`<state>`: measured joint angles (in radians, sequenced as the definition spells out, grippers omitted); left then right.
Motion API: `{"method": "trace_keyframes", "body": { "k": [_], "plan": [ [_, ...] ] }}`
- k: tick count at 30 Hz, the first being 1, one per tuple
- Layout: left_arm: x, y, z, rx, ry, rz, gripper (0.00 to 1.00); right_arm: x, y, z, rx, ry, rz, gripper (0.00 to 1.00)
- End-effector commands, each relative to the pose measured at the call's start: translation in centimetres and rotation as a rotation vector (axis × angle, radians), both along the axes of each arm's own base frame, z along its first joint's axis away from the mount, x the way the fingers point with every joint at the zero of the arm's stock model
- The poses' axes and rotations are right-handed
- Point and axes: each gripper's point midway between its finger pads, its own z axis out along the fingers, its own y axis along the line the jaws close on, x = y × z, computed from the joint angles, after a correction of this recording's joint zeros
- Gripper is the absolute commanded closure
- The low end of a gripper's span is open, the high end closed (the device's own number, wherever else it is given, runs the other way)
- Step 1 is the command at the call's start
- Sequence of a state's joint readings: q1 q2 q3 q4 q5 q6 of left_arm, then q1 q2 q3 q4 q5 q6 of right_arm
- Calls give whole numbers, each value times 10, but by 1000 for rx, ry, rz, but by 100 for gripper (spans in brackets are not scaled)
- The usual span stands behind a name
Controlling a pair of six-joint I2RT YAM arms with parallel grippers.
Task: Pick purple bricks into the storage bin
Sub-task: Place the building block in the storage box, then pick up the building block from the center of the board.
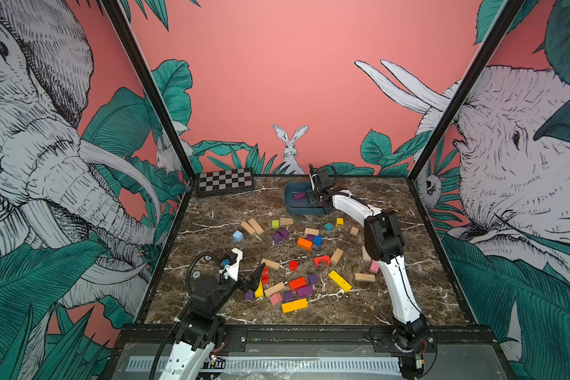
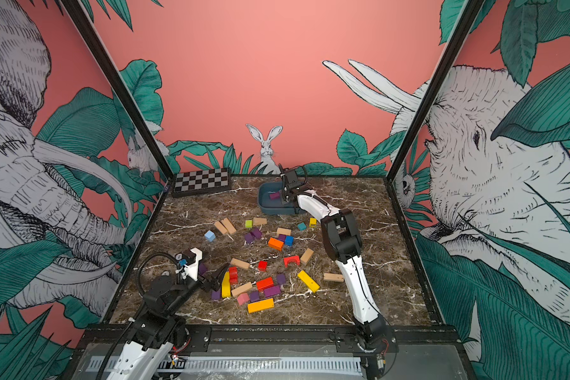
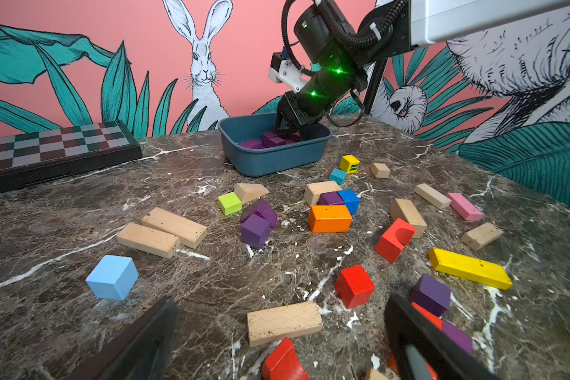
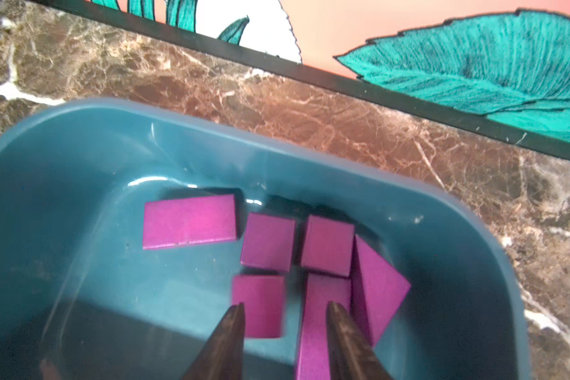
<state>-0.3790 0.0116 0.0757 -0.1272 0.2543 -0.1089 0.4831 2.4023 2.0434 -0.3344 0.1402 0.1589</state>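
Purple bricks point(image 4: 267, 241) lie in the bin point(image 4: 79, 164); right hand point(image 4: 286, 304) hangs parted above them, left hand point(image 3: 280, 297) wide open over the tabletop point(image 3: 211, 279).

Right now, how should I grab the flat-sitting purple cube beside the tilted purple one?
Come straight down on the purple cube and pinch its two open side faces; it sits flat, and the tilted purple brick crowds its far side.

Left pincer point(image 3: 280, 301) spread wide — right pincer point(image 4: 287, 305) parted, right arm point(image 1: 396, 283) stretched forward.
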Motion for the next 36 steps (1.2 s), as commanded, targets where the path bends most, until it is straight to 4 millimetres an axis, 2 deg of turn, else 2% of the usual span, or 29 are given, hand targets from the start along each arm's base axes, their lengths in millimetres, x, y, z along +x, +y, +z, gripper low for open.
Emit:
{"method": "trace_keyframes", "body": {
  "k": [1,6,9,12,15,16,17,21,24,28,29,33,36],
  "plan": [
    [0,-2,2,-9,-21,-7,1,7,1,8,8,-13,-4,52],
    [0,-2,2,-9,-21,-9,1,6,1,45,38,-67,0,50],
    [0,-2,1,-9,-19,-9,1,-4,-2,75,64,-119,4,47],
    [0,-2,2,-10,-19,-8,1,-22,-8,97,75,-150,12,35],
    [0,-2,1,-10,-16,-6,1,-47,-15,109,66,-158,15,20],
    [0,-2,2,-11,-18,-7,1,-57,-17,110,62,-151,18,4],
    [0,-2,2,-11,-19,-9,1,-67,-22,110,53,-136,16,1],
    [1,-1,1,-9,-18,-5,1,-111,-34,98,19,-80,29,1],
    [1,-1,1,-5,-18,-1,1,-154,-33,80,-9,-35,79,1],
    [3,0,0,-1,-18,7,1,-220,-32,42,-86,56,145,1],
    [3,0,0,-1,-17,5,1,-236,-30,44,-81,53,162,1],
    [3,-1,0,1,-12,2,1,-289,-23,26,-93,109,212,1],
    [3,-1,0,-1,-11,0,1,-319,-23,16,-108,134,231,1]
  ]
}}
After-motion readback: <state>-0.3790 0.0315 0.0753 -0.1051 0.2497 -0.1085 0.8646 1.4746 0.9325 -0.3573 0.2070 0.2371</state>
